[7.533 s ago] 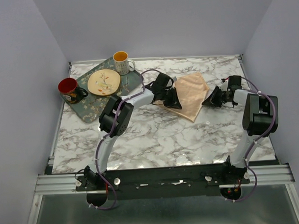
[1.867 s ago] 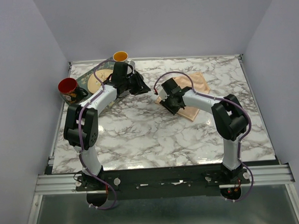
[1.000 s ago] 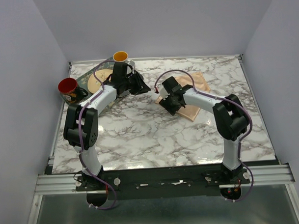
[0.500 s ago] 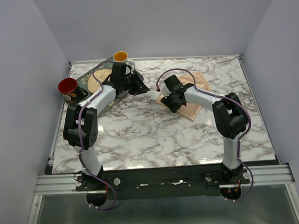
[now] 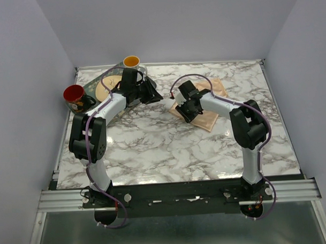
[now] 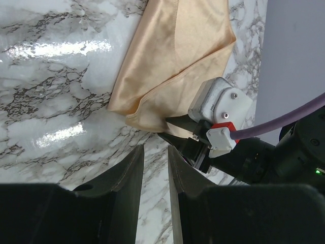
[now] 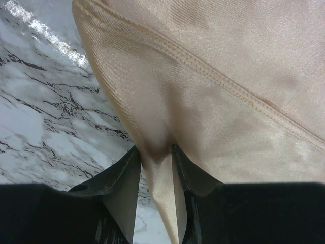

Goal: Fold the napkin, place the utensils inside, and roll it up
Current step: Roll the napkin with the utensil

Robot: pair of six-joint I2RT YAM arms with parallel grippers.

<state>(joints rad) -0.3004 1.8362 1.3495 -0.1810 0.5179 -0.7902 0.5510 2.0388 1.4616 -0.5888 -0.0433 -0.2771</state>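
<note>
The napkin lies flat on the table, on the far side, right of centre. The right gripper is part open astride the cloth at the napkin's left edge. The left gripper hangs nearby, jaws narrowly apart and empty. We judge the cloth light, limp and slick. It is best taken deep at the stitched hem or a corner, since a shallow bite may slide off.
</note>
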